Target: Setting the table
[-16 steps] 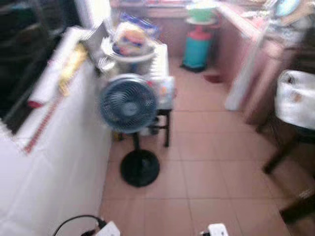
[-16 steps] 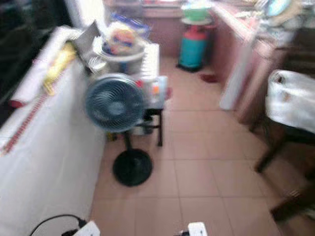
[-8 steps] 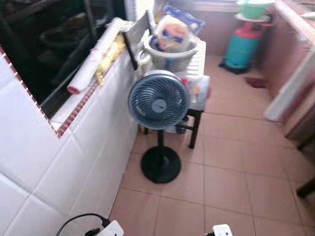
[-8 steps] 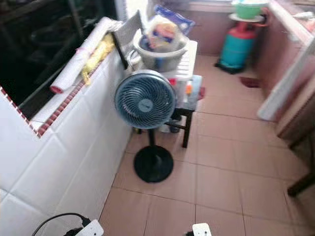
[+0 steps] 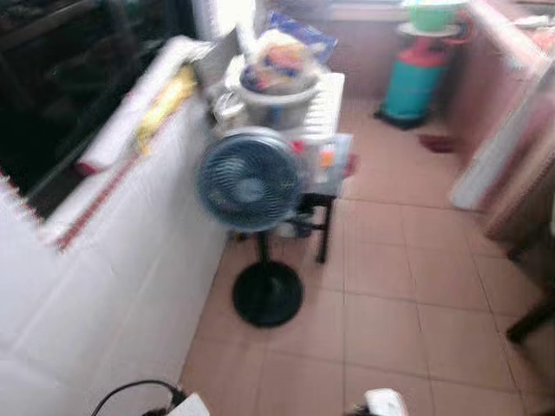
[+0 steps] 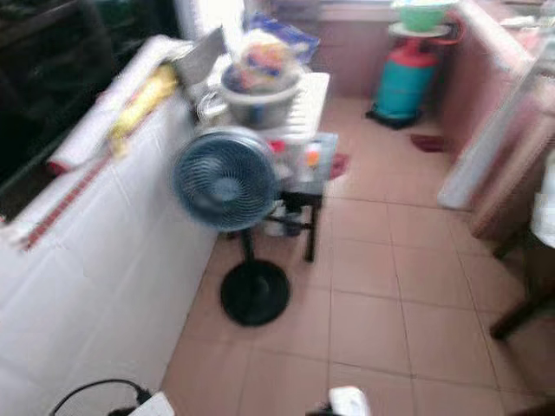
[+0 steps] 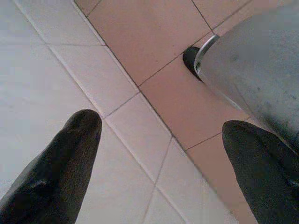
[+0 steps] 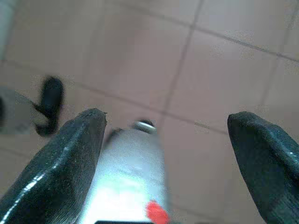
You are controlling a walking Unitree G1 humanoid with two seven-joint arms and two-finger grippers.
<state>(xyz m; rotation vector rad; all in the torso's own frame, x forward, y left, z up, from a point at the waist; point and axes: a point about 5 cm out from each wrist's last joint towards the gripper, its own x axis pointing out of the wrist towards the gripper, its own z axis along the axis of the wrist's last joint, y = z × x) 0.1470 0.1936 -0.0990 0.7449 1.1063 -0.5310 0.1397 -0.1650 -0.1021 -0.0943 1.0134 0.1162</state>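
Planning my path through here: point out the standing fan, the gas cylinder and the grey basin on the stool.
standing fan (image 5: 249,179), left eye view, centre of its grille.
gas cylinder (image 5: 408,87), left eye view, its teal body.
grey basin (image 6: 258,106), right eye view, its front wall.

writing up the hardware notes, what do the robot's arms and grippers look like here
Each gripper has two long black fingers with blunt rounded tips: left gripper, right gripper. The head views catch white housings at the bottom edge, with a black cable looping by the left one. A silver limb segment with a red mark shows beneath the right gripper.
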